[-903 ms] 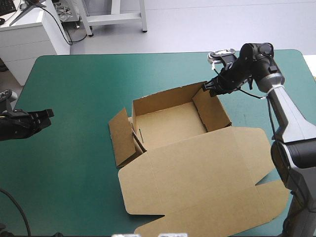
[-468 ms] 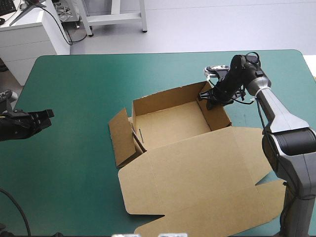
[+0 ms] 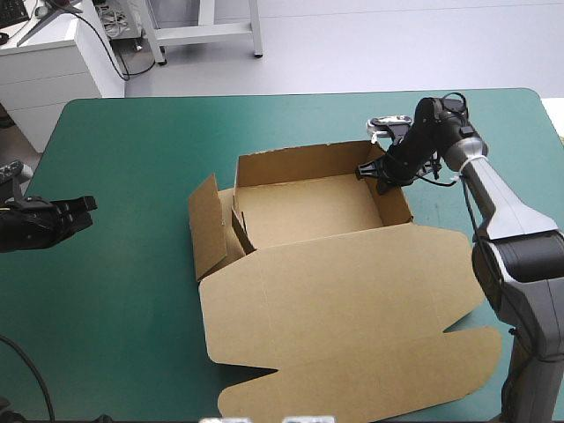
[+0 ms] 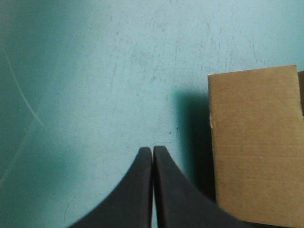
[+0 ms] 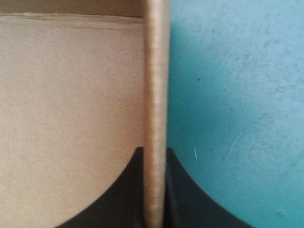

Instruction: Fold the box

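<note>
Right end effector [image 3: 373, 173] clamps box [image 3: 335, 300] right wall; left end effector [image 3: 86, 210] closed, well apart.

Box [image 3: 304, 211]: cut sheet of brown board, partly formed as an open tray, lying on the teal-green cover [image 3: 123, 300] from mid-table toward the right. Far wall [image 3: 300, 164] and right wall [image 3: 394, 201] stood upright and met at the far right corner. Right wall seen edge-on in the right wrist view [image 5: 156, 95], plain board on its inner side. Left side flap [image 3: 207, 231] leaned outward, not tucked. Lid [image 3: 344, 308] lay flat, spread toward the near edge, its near margin cut into tabs.
</note>
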